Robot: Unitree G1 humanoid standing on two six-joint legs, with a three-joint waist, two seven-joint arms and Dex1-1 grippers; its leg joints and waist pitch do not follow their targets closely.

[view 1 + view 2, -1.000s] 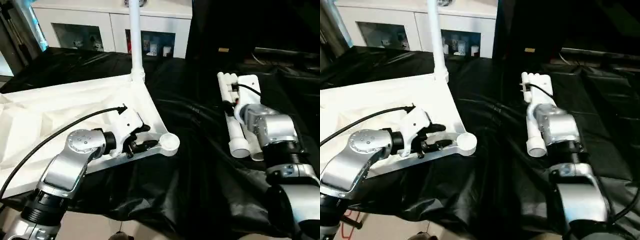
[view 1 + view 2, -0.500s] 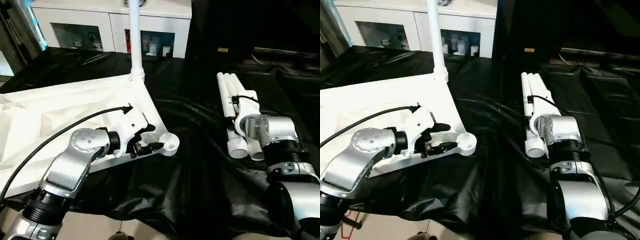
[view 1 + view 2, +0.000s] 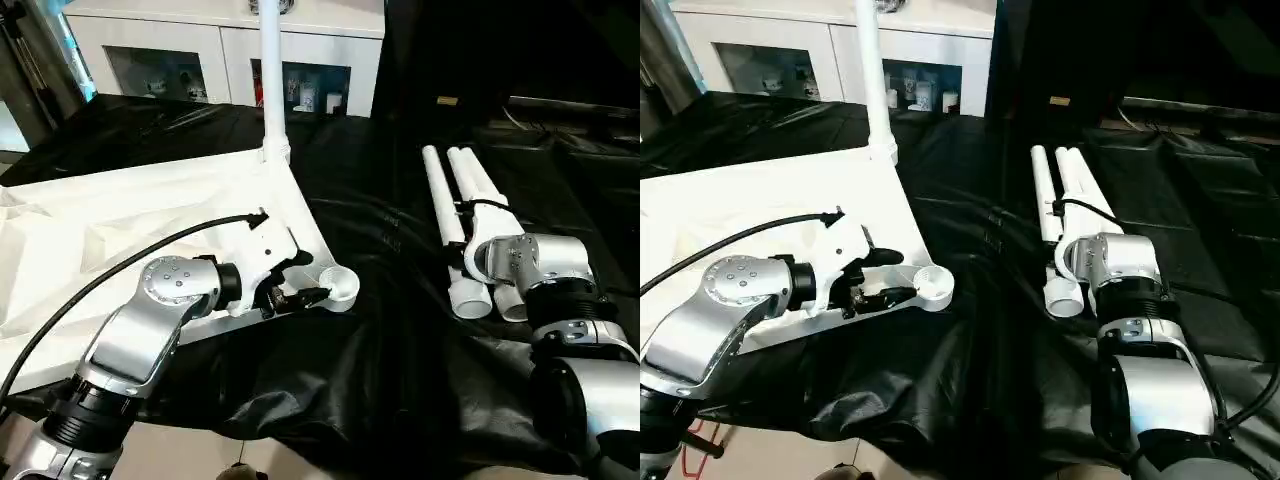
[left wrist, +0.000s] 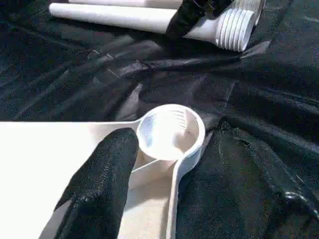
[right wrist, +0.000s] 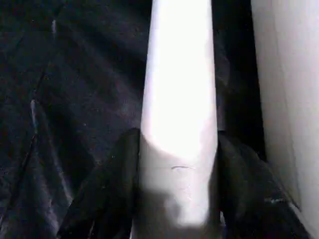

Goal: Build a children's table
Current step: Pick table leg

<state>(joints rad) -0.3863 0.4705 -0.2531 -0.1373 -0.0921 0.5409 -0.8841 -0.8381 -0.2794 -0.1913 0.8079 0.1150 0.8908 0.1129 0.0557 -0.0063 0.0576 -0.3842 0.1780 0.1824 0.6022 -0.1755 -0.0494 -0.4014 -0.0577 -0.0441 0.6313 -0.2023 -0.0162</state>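
The table top (image 3: 120, 230) lies upside down on the left of the work surface, its near and left parts cut off by the picture edge and partly covered by the left forearm. One leg (image 3: 270, 70) stands upright in the far corner socket, its upper end out of frame. The left gripper (image 3: 303, 280) sits at the near right corner, jaws spread, one finger (image 4: 99, 184) over the top's edge beside the open round socket (image 4: 169, 132), the other (image 4: 264, 164) over the cloth; whether either touches the table is hard to tell.

Three loose legs (image 3: 462, 205) lie side by side to the right. The right gripper (image 5: 177, 199) is only partly hidden behind its own wrist in the head views; its wrist view shows the jaws straddling one leg (image 5: 179, 99), the fingers (image 5: 104, 189) against its sides.

A wrinkled black cloth (image 3: 400, 330) covers the surface. Behind stands a white cabinet (image 3: 200, 45) with glass fronts; the small items inside are too small to make out. No writing is readable.
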